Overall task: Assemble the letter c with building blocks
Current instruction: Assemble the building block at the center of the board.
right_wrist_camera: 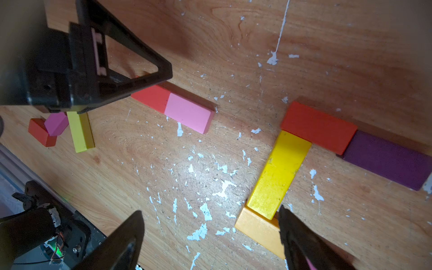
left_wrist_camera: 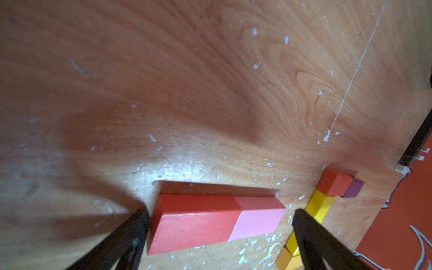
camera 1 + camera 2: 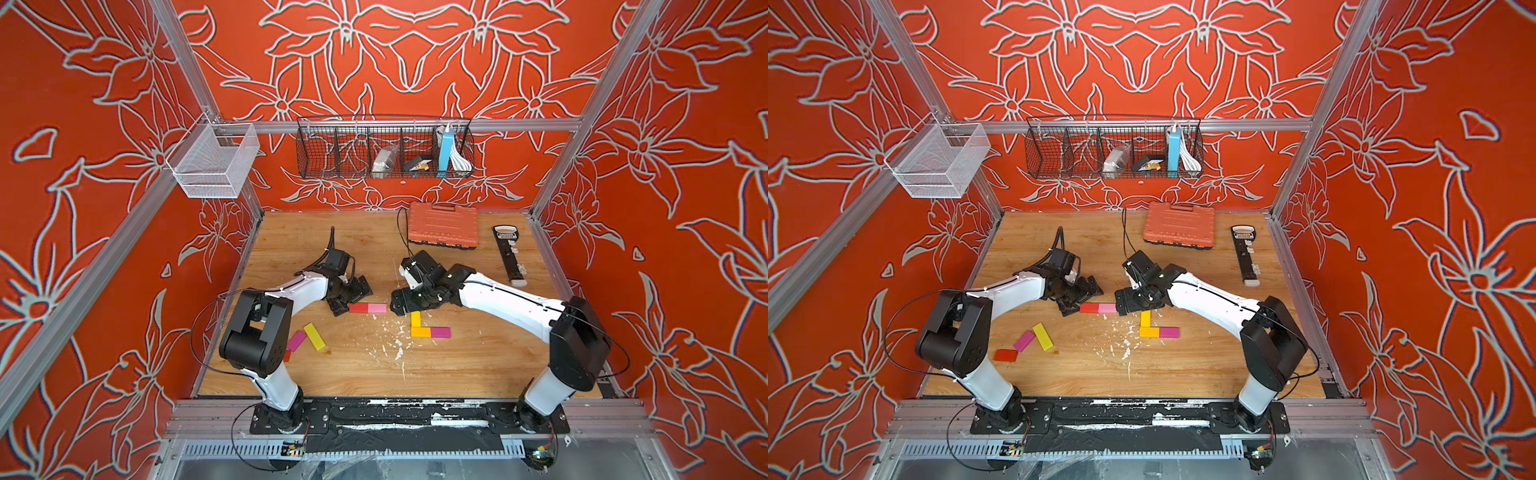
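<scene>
Table (image 3: pixel 478 365) (perhaps paint-flecked): blocks (image 3: pixel 368 308), case (image 3: pixel 442 224)

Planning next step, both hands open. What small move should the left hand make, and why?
Probably nudge the red block right with the left hand: it lies end to end with the pink block at the open fingertips, apart from the yellow block's partial C.

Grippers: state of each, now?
Left gripper: open, straddling the red-pink block pair, not gripping it.
Right gripper: open, holding nothing.

Orange tool case (image 3: pixel 442 226) & black strip (image 3: pixel 508 254) at rear right; wire basket (image 3: pixel 324 154) + white mesh bin (image 3: pixel 212 166) above.
</scene>
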Robot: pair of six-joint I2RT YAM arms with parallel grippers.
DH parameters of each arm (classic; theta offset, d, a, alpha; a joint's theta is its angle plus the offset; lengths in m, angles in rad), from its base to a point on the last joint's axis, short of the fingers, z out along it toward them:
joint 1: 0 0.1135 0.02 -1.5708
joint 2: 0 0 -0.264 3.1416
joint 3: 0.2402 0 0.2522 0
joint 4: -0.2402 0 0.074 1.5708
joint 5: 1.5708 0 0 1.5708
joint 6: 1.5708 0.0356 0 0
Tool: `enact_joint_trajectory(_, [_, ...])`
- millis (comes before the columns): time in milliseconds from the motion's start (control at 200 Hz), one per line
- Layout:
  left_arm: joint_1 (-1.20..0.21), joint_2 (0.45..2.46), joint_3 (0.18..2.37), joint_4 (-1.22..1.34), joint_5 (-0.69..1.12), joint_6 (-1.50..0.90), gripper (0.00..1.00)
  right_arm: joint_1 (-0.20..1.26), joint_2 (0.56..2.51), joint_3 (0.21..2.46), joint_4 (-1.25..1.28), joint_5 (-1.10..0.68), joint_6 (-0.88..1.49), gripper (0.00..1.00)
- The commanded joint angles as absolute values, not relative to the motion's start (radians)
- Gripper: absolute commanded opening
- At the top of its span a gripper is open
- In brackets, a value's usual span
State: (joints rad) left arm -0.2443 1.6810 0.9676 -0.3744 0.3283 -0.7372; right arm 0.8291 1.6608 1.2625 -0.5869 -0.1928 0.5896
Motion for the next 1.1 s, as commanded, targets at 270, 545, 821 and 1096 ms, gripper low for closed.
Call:
enact_joint_trajectory(270, [-0.261,1.684,0.951,-0.374,0.352,-0.747,0.98,0.822,1.663,1.259,-0.581,-0.205,0.608,0.92])
enact_joint_trajectory(545, [-0.267,1.691,0.959,-0.374,0.356,-0.746,0.98,0.821,1.669,1.258,-0.577,-0.211,0.615,0.92])
enact_joint_trajectory(821, [-0.277,1.707,0.974,-0.374,0.357,-0.75,0.98,0.821,1.663,1.251,-0.577,-0.208,0.615,0.92])
enact_joint_trajectory(1096, [-0.285,1.719,0.987,-0.383,0.349,-0.747,0.98,0.82,1.657,1.243,-0.571,-0.209,0.616,0.92])
